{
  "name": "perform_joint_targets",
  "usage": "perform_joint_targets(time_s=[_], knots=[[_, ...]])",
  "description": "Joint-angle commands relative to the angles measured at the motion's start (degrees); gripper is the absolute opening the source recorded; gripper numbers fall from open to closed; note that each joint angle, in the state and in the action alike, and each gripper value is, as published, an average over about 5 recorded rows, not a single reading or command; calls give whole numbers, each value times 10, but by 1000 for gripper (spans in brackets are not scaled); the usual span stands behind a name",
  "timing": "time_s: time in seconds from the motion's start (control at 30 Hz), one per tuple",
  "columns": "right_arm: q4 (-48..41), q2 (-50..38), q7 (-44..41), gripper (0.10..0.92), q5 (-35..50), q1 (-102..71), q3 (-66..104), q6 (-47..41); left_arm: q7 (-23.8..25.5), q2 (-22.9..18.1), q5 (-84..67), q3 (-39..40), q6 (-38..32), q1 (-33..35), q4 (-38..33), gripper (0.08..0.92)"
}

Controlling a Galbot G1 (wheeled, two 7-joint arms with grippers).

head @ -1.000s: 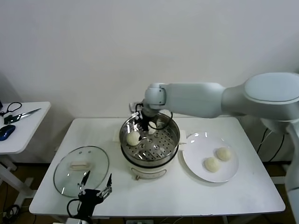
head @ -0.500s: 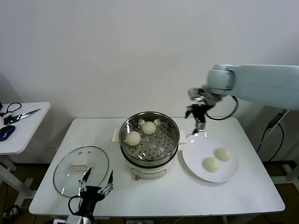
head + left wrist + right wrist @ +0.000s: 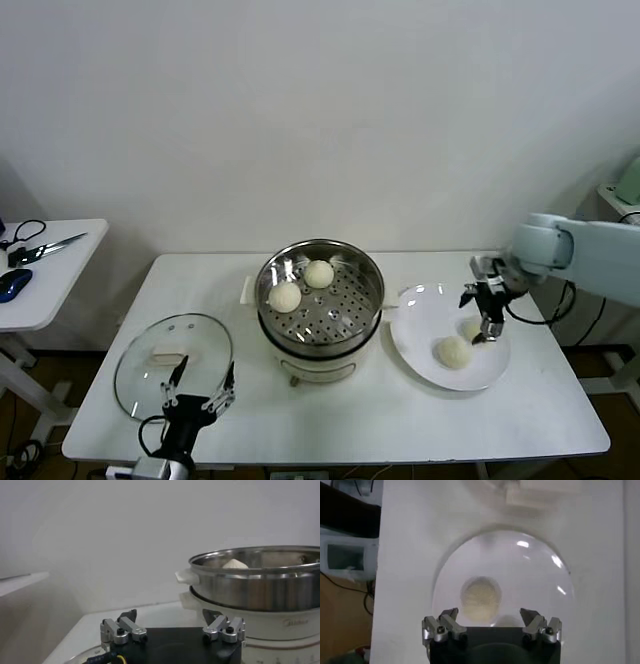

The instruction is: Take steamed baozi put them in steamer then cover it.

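Note:
The steamer stands mid-table with two baozi inside, one at the left and one at the back. Two more baozi lie on the white plate: the near one and the far one. My right gripper is open and empty, low over the far baozi. In the right wrist view a baozi lies just ahead of the open jaws. The cover lies flat at the table's front left. My left gripper is open beside it, facing the back wall.
A small side table at the far left holds scissors and a blue mouse. The plate sits close to the table's right edge. A wall runs behind the table.
My right arm left a second baozi in the steamer, swung right across the table and came down over the plate. The left arm has barely moved.

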Motion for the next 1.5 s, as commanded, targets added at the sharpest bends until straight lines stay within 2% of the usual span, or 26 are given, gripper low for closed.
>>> perform_joint_targets(time_s=[0.03, 0.8, 1.0, 1.17, 1.37, 1.5], knots=[[-54, -26, 24, 823, -61, -169, 123, -11, 0, 0, -1, -4, 0, -2, -1, 823], [-107, 43, 49, 815, -67, -257, 198, -22, -2, -4, 5, -2, -3, 12, -1, 823], [-104, 44, 31, 718, -63, -223, 177, -16, -2, -4, 6, -3, -3, 13, -1, 823], [-97, 43, 5, 673, -56, -161, 140, 2, -3, -5, 6, -2, -2, 13, -3, 823], [-96, 80, -65, 670, -49, 34, 37, 90, -3, -6, 7, -1, -2, 13, -5, 823], [-126, 135, -126, 670, -57, 159, 4, 236, -3, -5, 8, -2, -2, 13, -4, 823]])
